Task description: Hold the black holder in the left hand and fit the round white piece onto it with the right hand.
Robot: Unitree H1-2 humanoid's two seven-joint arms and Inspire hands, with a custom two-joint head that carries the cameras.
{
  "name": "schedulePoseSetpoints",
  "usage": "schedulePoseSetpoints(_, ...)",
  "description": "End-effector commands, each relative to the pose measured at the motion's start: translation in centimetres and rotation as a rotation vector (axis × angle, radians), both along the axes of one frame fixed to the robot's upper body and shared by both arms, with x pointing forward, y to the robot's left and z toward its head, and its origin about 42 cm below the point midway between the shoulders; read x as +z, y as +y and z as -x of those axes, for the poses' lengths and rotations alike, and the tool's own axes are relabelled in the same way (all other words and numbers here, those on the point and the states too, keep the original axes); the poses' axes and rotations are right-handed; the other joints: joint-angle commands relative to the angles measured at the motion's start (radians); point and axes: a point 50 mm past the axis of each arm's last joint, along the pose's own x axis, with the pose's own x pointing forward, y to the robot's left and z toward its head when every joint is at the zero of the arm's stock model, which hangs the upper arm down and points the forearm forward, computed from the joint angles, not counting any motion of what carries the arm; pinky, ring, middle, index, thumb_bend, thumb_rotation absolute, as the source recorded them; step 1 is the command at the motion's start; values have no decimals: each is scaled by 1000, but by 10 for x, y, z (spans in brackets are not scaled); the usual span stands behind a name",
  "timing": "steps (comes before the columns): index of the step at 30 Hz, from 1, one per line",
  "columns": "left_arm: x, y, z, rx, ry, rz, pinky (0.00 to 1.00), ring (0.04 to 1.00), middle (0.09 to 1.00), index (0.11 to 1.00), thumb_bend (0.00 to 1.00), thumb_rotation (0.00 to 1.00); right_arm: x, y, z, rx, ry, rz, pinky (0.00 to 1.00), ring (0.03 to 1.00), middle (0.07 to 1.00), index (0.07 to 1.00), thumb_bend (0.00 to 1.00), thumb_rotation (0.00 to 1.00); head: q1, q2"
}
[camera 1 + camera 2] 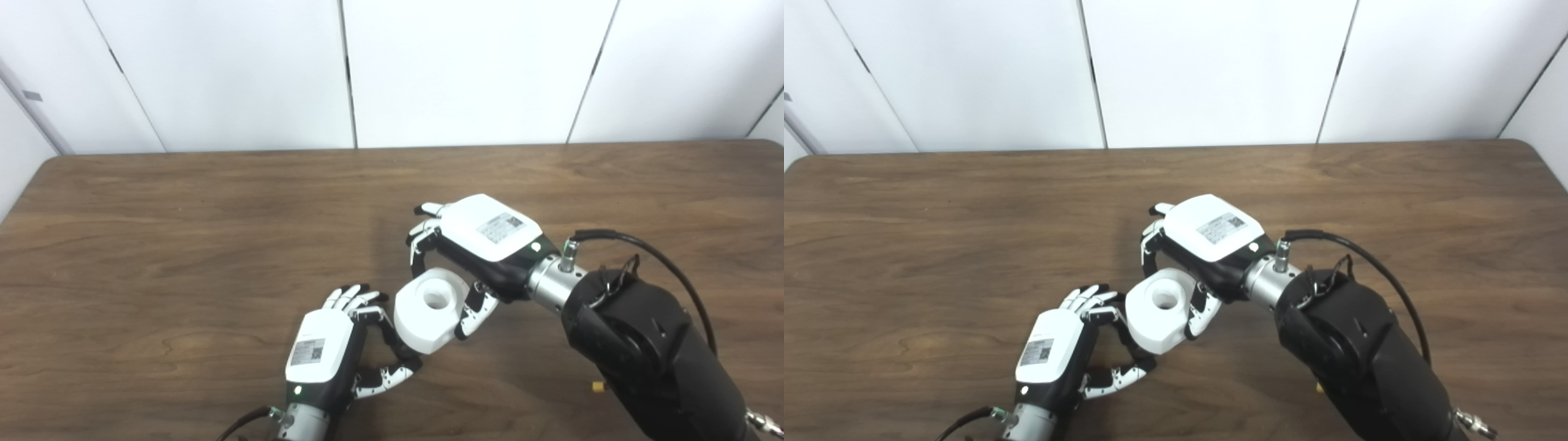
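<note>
The left hand (327, 355) curls around a thin black holder (398, 344), though the holder is mostly hidden. At its 2 o'clock, the round white piece (429, 309) touches it, pinched by the right hand (484, 245) above the table (184, 245).

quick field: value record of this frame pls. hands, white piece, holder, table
left hand: low at table's near edge, fingers curled on a black part
black holder: only a dark strip shows between the left hand's fingers, mostly hidden
right hand: shut on the round white piece, fingers behind it, thumb in front
round white piece: centre hole facing up, tilted, its lower edge against the holder
fit state: cannot tell whether seated
table: brown wood
</note>
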Motion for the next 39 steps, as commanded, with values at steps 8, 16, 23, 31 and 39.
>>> schedulePoseSetpoints(8, -7, -1, 4, -12, 48, -22, 923, 891, 800, 488, 518, 45, -23, 0, 9, 57, 78, 119, 872, 925, 771, 481, 521, 126, 0, -1)
schedulePoseSetpoints(16, -7, 0, 3, -11, 45, -23, 926, 893, 800, 488, 518, 45, -25, 1, 8, 69, 78, 127, 869, 929, 762, 481, 522, 126, 0, -2)
schedulePoseSetpoints(23, -6, -1, 3, -12, 45, -29, 923, 892, 799, 488, 518, 45, -24, 0, 7, 68, 90, 118, 864, 929, 779, 482, 522, 127, 0, -1)
schedulePoseSetpoints(31, -7, -1, 3, -11, 47, -26, 927, 893, 800, 488, 518, 45, -20, -1, 6, 55, 90, 123, 860, 924, 806, 486, 524, 135, 0, 2)
schedulePoseSetpoints(39, -6, -2, 2, -11, 48, -28, 925, 892, 799, 488, 518, 45, -17, -1, 4, 40, 95, 142, 879, 936, 826, 545, 721, 139, -1, 4)
